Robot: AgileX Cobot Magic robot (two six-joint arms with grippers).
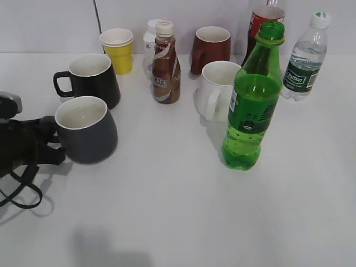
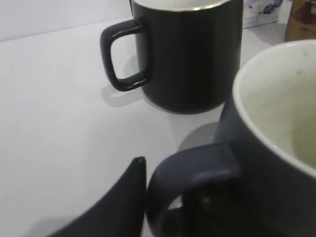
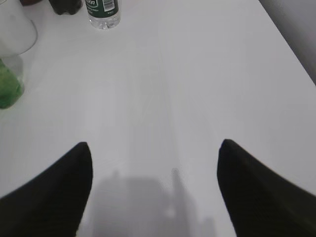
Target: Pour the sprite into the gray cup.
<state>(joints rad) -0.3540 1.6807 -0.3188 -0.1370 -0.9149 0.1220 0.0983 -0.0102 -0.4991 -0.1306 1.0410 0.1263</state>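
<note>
The sprite point(image 1: 250, 105) stands upright and capped at the centre right of the table; its green base shows at the left edge of the right wrist view point(image 3: 7, 91). The gray cup point(image 1: 89, 136) stands at the left, with its handle facing my left gripper point(image 1: 53, 142). In the left wrist view one black finger presses the outside of the gray cup's point(image 2: 266, 163) handle, and my left gripper point(image 2: 165, 185) is closed on that handle. The other finger is mostly hidden behind the loop. My right gripper point(image 3: 154, 153) is open and empty over bare table.
A glossy black mug point(image 1: 94, 80) point(image 2: 187, 54) stands just behind the gray cup. A white mug point(image 1: 219, 92) stands beside the sprite. At the back are a yellow cup point(image 1: 118, 51), a brown coffee bottle point(image 1: 166, 64), a maroon mug point(image 1: 211, 49), a cola bottle point(image 1: 261, 22) and a water bottle point(image 1: 305, 58).
</note>
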